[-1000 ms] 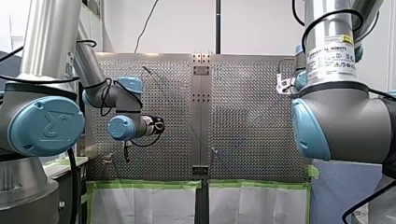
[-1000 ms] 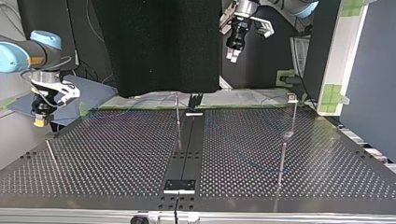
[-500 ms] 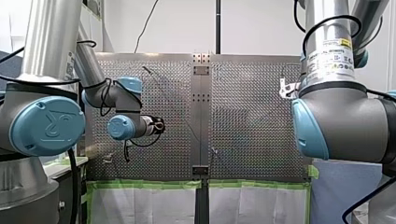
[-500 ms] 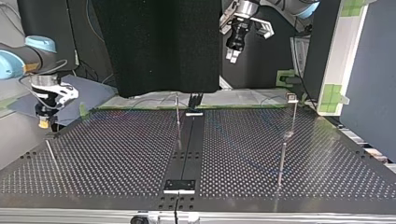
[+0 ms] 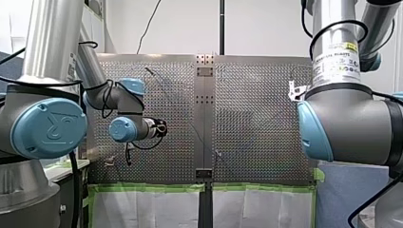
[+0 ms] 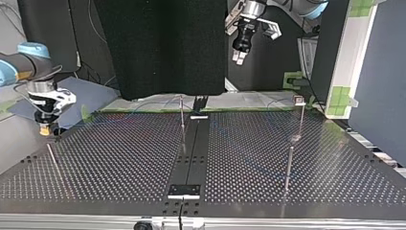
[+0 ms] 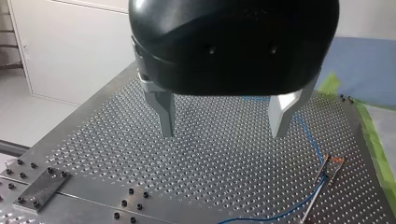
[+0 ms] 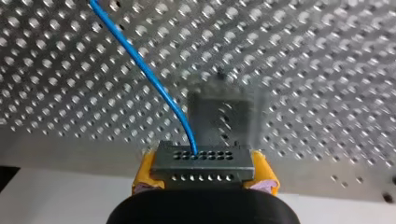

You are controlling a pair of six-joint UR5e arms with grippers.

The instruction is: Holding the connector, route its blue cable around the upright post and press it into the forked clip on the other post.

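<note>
Perforated table (image 6: pixel 119 158); places given by the top view. My right gripper (image 6: pixel 44 128) is clamped on the connector (image 8: pixel 201 161), with yellow pads (image 8: pixel 142 176) on either side of it. The blue cable (image 8: pixel 144 70) leaves the connector's face and runs off across the holes.

Change over the last second: this gripper has drifted outward and slightly down. It now hangs just off the table's left edge, near the far corner. My left gripper (image 7: pixel 224 119) has not moved. Its fingers are spread with nothing between them, high above the far edge.

Upright post (image 6: pixel 182 115) stands near the middle of the far edge. Forked clip (image 6: pixel 299 100) tops a post toward the far right corner.

Judgement: slack is being drawn out. Cable not yet round the post, clip not yet loaded.
</note>
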